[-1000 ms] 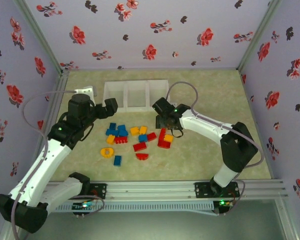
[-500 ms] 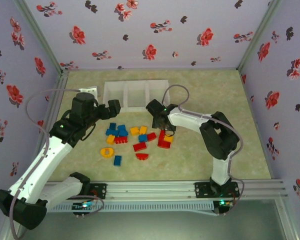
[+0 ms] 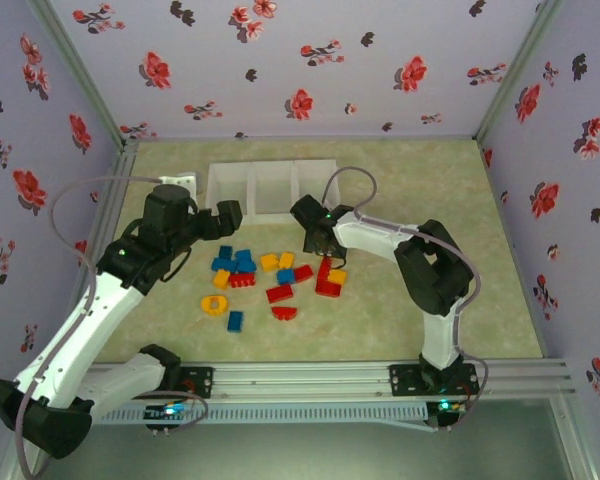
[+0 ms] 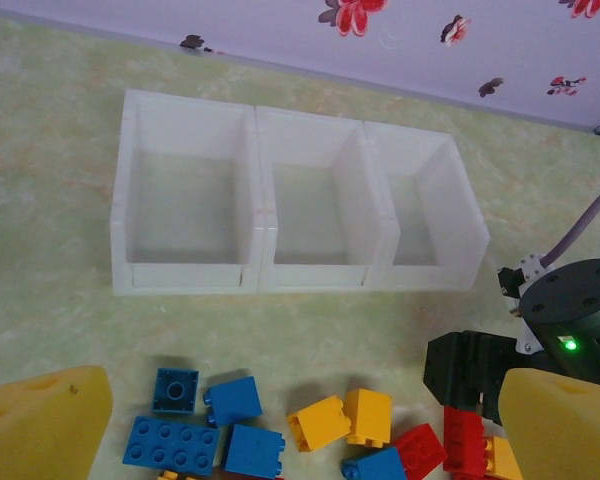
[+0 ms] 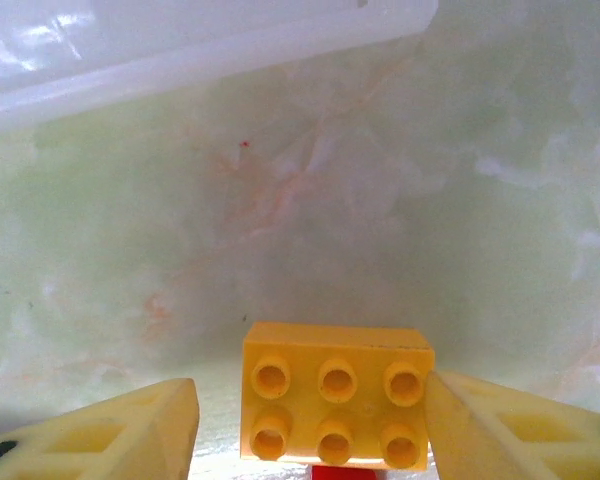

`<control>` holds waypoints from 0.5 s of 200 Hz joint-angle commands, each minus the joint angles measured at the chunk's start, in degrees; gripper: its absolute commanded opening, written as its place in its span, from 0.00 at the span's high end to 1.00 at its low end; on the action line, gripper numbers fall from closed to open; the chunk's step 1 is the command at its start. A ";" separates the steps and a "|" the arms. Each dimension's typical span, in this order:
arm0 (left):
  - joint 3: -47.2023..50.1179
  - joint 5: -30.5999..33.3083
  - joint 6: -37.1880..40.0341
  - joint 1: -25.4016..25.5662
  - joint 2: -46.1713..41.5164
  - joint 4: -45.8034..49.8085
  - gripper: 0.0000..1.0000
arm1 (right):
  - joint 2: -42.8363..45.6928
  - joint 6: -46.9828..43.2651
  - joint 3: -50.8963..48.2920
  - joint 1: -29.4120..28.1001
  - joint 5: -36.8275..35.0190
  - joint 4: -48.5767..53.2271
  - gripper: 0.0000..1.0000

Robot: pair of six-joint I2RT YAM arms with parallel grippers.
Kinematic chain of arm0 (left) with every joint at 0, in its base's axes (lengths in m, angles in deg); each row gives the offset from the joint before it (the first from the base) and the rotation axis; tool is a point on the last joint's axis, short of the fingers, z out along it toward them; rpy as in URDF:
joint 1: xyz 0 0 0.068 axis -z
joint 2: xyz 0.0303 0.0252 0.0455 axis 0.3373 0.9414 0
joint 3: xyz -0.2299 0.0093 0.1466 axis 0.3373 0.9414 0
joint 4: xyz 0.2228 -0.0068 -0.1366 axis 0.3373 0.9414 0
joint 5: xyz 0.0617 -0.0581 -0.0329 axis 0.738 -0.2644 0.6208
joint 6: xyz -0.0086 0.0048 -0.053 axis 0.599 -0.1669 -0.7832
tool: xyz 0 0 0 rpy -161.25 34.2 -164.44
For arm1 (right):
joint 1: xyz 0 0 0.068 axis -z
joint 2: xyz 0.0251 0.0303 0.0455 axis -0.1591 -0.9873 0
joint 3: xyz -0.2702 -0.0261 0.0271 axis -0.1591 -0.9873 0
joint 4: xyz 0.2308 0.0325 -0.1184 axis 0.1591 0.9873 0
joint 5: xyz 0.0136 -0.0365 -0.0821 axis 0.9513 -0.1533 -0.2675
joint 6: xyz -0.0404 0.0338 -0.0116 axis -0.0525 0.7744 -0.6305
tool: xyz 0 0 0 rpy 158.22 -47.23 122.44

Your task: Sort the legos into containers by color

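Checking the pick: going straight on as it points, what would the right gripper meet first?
Probably the yellow six-stud plastic brick between the fingers of the right gripper, though depth is unclear.

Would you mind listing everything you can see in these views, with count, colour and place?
bins: three, white translucent, joined in a row at the back of the table; all empty
blue bricks: about five, in the loose pile in front of the bins
red bricks: about five, same pile
yellow bricks: about five, same pile
table: one, pale green marbled
walls: purple with red and dark flowers, on three sides
left arm: one, white and black
right arm: one, white and black
left fingers: two, yellow, wide apart above the pile, holding nothing
right fingers: two, yellow, either side of one yellow brick, gap on one side
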State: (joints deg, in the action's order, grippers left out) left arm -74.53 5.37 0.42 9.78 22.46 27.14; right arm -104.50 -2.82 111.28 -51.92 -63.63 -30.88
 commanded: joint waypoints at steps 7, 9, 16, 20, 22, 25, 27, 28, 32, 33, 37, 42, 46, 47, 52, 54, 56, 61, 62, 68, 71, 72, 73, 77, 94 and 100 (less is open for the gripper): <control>-1.85 0.93 1.09 0.77 0.20 0.75 0.00 | -1.55 0.02 -0.82 0.81 0.93 -0.80 0.39; -1.85 0.93 1.12 0.79 0.21 0.75 0.00 | -1.62 -0.04 -0.87 0.83 1.09 -0.87 0.39; -1.77 0.93 1.08 0.87 0.20 0.78 0.00 | -1.72 -0.13 -1.02 1.00 1.42 -1.06 0.39; -1.68 0.93 1.07 0.88 0.15 0.80 0.00 | -1.74 -0.25 -0.98 1.01 1.63 -1.07 0.39; -1.68 0.93 1.07 0.88 0.20 0.81 0.00 | -1.75 -0.26 -0.98 1.01 1.66 -1.09 0.39; -1.68 0.88 1.08 0.91 0.12 0.80 0.00 | -1.76 -0.34 -0.97 1.08 1.70 -1.07 0.40; -1.68 0.87 1.07 0.96 0.19 0.77 0.00 | -1.83 -0.39 -1.00 1.10 1.74 -1.07 0.40; -1.68 0.95 1.07 0.94 0.17 0.76 0.00 | -1.88 -0.41 -0.99 1.10 1.75 -1.07 0.39; -1.68 1.02 1.07 0.96 0.23 0.78 0.00 | -1.93 -0.51 -0.99 1.10 1.82 -0.95 0.40; -1.68 1.02 1.11 0.98 0.24 0.76 0.00 | -1.98 -0.56 -0.98 1.10 1.83 -0.96 0.39; -1.66 1.02 1.08 1.00 0.20 0.67 0.00 | -1.95 -0.69 -1.05 1.10 1.91 -0.93 0.39; -1.68 1.03 1.08 1.00 0.28 0.72 0.00 | -2.08 -0.77 -0.96 1.10 1.95 -0.83 0.39; -1.68 1.02 1.18 1.12 0.25 0.62 0.00 | -2.15 -0.91 -0.89 1.10 2.02 -0.73 0.38; -1.68 1.02 1.17 1.11 0.25 0.60 0.00 | -2.22 -0.94 -0.84 1.10 2.02 -0.72 0.38; -1.75 1.06 1.21 1.09 0.34 0.66 0.00 | -2.31 -0.96 -0.82 1.11 2.10 -0.63 0.38; -1.81 1.03 1.28 1.09 0.40 0.66 0.00 | -2.34 -1.01 -0.87 1.10 2.06 -0.63 0.38; -1.84 1.02 1.30 1.11 0.44 0.69 0.00 | -2.41 -1.04 -0.84 1.19 2.03 -0.63 0.38; -1.93 1.11 1.33 1.20 0.48 0.67 0.00 | -2.44 -1.12 -0.92 1.18 2.19 -0.64 0.37; -1.94 1.11 1.33 1.23 0.54 0.67 0.00 | -2.50 -1.13 -0.90 1.18 2.15 -0.63 0.37; -2.09 1.11 1.42 1.23 0.72 0.73 0.00 | -2.61 -1.13 -0.89 1.20 2.24 -0.59 0.37; -2.18 1.11 1.42 1.26 0.76 0.79 0.00 | -2.70 -1.18 -0.96 1.19 2.32 -0.55 0.37; -2.24 1.11 1.38 1.26 0.77 0.82 0.00 | -2.67 -1.21 -0.97 1.19 2.35 -0.54 0.36; -2.26 1.11 1.36 1.26 0.77 0.83 0.00 | -2.74 -1.22 -0.97 1.19 2.36 -0.54 0.36; -2.44 1.11 1.35 1.34 0.94 0.92 0.00 | -2.82 -1.23 -1.02 1.19 2.38 -0.49 0.36; -3.06 1.11 1.60 1.62 1.38 1.41 0.00 | -3.12 -1.23 -1.30 1.19 2.61 -0.60 0.35; -3.21 1.11 1.74 1.70 1.46 1.45 0.00 | -3.11 -1.21 -1.54 1.19 2.63 -0.69 0.35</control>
State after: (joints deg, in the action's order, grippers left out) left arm -75.34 5.41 0.48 10.72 23.45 27.21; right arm -104.83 -3.45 111.08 -51.13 -62.41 -31.65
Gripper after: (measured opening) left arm 0.997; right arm 0.644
